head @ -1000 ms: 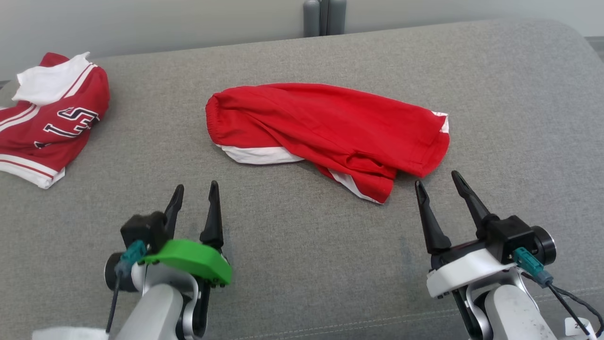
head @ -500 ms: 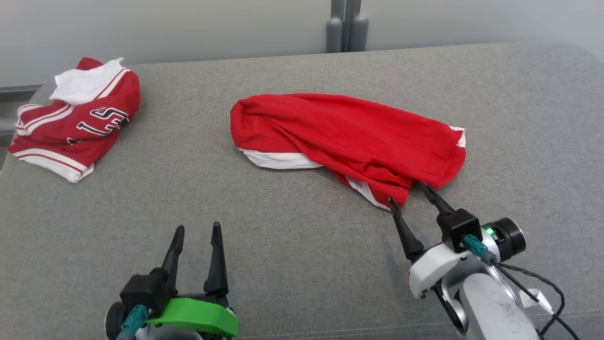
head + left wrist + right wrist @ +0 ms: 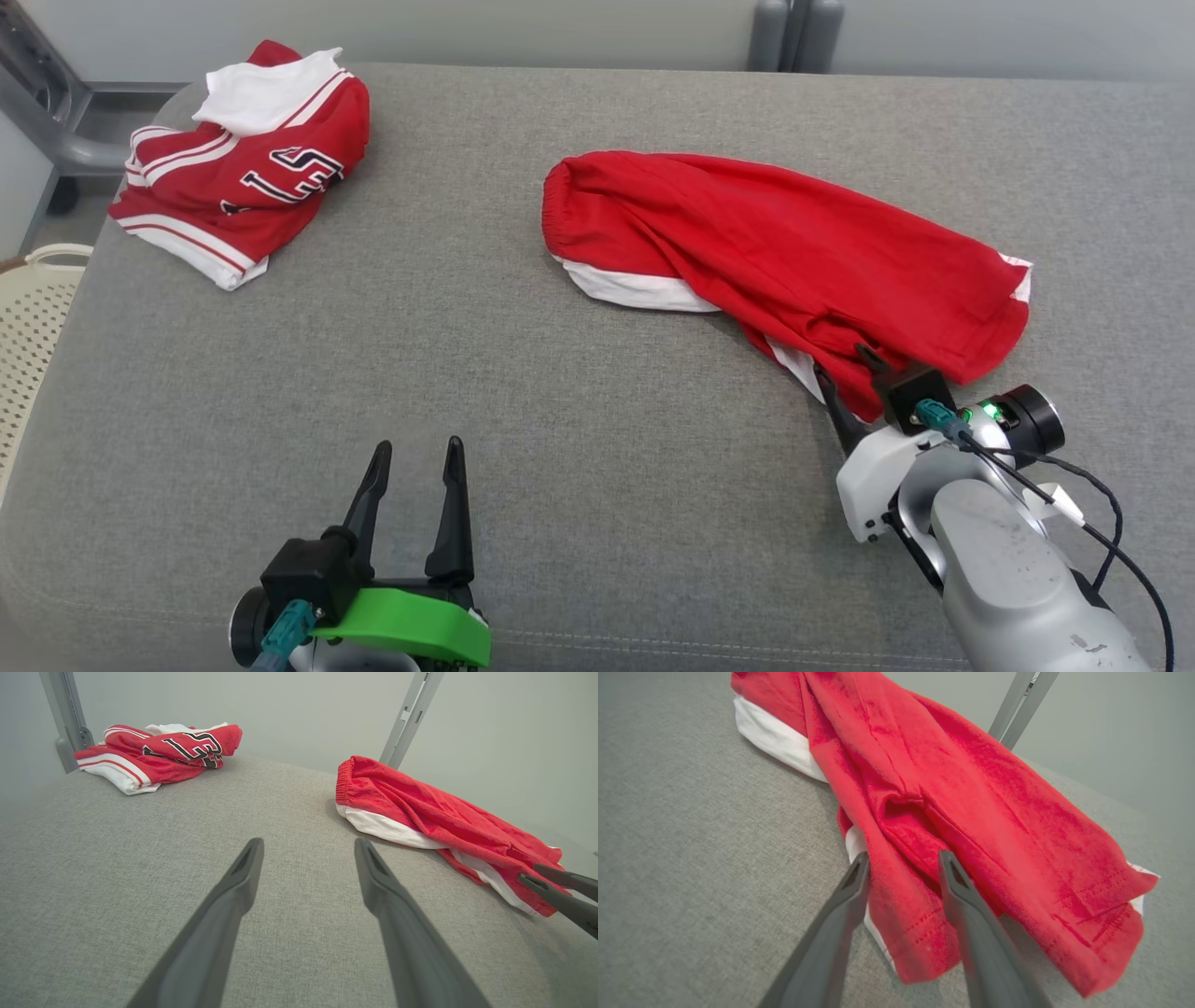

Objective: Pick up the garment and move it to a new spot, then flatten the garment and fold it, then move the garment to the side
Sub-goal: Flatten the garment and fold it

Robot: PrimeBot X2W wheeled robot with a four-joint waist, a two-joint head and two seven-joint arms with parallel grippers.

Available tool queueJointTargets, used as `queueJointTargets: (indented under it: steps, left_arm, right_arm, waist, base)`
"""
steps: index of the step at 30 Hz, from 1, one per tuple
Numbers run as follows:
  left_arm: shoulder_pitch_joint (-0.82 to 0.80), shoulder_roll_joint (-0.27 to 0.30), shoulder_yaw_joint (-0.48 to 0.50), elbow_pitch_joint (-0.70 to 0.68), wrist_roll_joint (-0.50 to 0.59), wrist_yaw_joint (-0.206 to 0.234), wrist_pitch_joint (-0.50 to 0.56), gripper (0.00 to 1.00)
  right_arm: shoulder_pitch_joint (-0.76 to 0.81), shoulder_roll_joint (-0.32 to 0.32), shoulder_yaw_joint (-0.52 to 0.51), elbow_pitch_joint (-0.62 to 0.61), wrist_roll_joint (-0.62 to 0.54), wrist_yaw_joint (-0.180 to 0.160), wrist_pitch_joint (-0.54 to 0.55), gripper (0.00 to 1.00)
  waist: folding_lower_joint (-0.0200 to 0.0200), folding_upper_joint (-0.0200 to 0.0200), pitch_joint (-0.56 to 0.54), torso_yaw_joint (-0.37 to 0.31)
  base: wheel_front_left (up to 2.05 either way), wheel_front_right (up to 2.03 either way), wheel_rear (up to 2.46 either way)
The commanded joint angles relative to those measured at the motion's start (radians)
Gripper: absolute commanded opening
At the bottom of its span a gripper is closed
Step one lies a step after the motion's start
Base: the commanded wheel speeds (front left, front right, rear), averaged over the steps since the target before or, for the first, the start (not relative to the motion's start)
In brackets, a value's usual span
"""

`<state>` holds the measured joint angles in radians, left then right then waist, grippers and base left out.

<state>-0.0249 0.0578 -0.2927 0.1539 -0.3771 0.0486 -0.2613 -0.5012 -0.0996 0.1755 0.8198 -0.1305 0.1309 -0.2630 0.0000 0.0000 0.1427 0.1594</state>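
the red garment [image 3: 971,788] lay with its near hem between the fingers of the right gripper [image 3: 903,856], jaws apart, unclamped.

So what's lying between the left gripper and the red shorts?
Nothing but bare grey cushion lies between the left gripper and the shorts. The head view shows that stretch, and so does the left wrist view.

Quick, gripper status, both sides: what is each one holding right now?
Left gripper: open, holding nothing.
Right gripper: open, jaws astride a fold of the red shorts, not yet clamped.
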Motion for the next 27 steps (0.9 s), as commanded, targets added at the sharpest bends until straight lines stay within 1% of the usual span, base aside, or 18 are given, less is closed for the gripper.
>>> queueJointTargets:
  steps: [1, 3, 4, 5, 7, 10, 12, 13, 15, 17, 19, 22, 25, 27]
  left_arm:
    - [-0.013, 0.000, 0.004, 0.001, 0.005, -0.003, -0.004, 1.00]
    - [-0.012, -0.003, 0.007, 0.004, 0.003, -0.006, -0.004, 1.00]
    - [-0.013, -0.003, 0.009, 0.005, 0.002, -0.007, -0.004, 1.00]
    - [-0.014, -0.004, 0.012, 0.005, 0.001, -0.007, -0.004, 1.00]
    - [-0.016, -0.005, 0.018, 0.006, -0.001, -0.008, -0.004, 1.00]
    - [-0.018, -0.006, 0.021, 0.007, 0.004, -0.009, -0.004, 1.00]
    - [-0.016, -0.006, 0.019, 0.007, 0.006, -0.011, -0.004, 1.00]
    - [-0.016, -0.006, 0.019, 0.007, 0.006, -0.011, -0.004, 1.00]
    - [-0.012, -0.007, 0.016, 0.007, 0.004, -0.010, -0.004, 1.00]
    - [-0.009, -0.007, 0.013, 0.003, -0.004, -0.008, -0.004, 1.00]
    - [-0.008, -0.007, 0.010, 0.000, -0.009, -0.004, -0.004, 1.00]
    - [-0.012, -0.007, 0.004, -0.002, -0.015, -0.001, -0.004, 1.00]
    - [-0.019, -0.007, -0.005, -0.004, -0.022, -0.001, -0.004, 1.00]
    - [-0.024, -0.007, -0.009, -0.004, -0.025, -0.002, -0.004, 1.00]
  right_arm:
    - [-0.019, -0.007, -0.002, 0.028, -0.002, 0.000, -0.005, 0.44]
    - [-0.035, -0.014, -0.002, 0.066, 0.011, 0.000, -0.005, 0.27]
    - [-0.045, -0.016, 0.001, 0.085, 0.021, 0.000, -0.005, 0.10]
    - [-0.055, -0.019, 0.005, 0.103, 0.030, 0.000, -0.005, 0.00]
    - [-0.078, -0.017, 0.005, 0.121, 0.071, 0.000, -0.005, 0.00]
    - [-0.106, 0.000, 0.020, 0.140, 0.197, 0.000, -0.005, 0.00]
    - [-0.127, 0.002, 0.063, 0.144, 0.298, 0.000, 0.022, 0.00]
    - [-0.127, 0.002, 0.063, 0.144, 0.298, 0.000, 0.022, 0.00]
    - [-0.147, -0.015, 0.121, 0.110, 0.412, 0.000, 0.076, 0.00]
    - [-0.156, -0.065, 0.183, 0.043, 0.531, 0.000, 0.147, 0.00]
    - [-0.159, -0.135, 0.240, -0.042, 0.635, 0.000, 0.224, 0.00]
    - [-0.167, -0.243, 0.295, -0.184, 0.783, 0.000, 0.339, 0.00]
    - [-0.174, -0.363, 0.318, -0.288, 0.878, 0.000, 0.449, 0.00]
    - [-0.172, -0.418, 0.336, -0.328, 0.917, 0.000, 0.519, 0.00]
  waist:
    - [0.0000, 0.0000, 0.026, 0.032]
    - [0.0000, 0.0000, 0.028, 0.035]
    - [0.0000, 0.0000, 0.030, 0.036]
    - [0.0000, 0.0000, 0.031, 0.036]
    - [0.0000, 0.0000, 0.034, 0.033]
    - [0.0000, 0.0000, 0.037, 0.020]
    - [0.0000, 0.0000, 0.038, 0.010]
    - [0.0000, 0.0000, 0.038, 0.010]
    - [0.0000, 0.0000, 0.037, 0.001]
    - [0.0000, 0.0000, 0.036, -0.008]
    - [0.0000, 0.0000, 0.038, -0.015]
    - [0.0000, 0.0000, 0.043, -0.019]
    - [0.0000, 0.0000, 0.049, -0.016]
    - [0.0000, 0.0000, 0.054, -0.010]
  base:
    - [0.00, 0.00, 0.00]
    - [0.00, 0.00, 0.00]
    - [0.00, 0.00, 0.00]
    - [0.00, 0.00, 0.00]
    - [0.00, 0.00, 0.00]
    - [0.00, 0.00, 0.00]
    - [0.00, 0.00, 0.00]
    - [0.00, 0.00, 0.00]
    - [0.00, 0.00, 0.00]
    - [0.00, 0.00, 0.00]
    - [0.00, 0.00, 0.00]
    - [0.00, 0.00, 0.00]
    - [0.00, 0.00, 0.00]
    - [0.00, 0.00, 0.00]
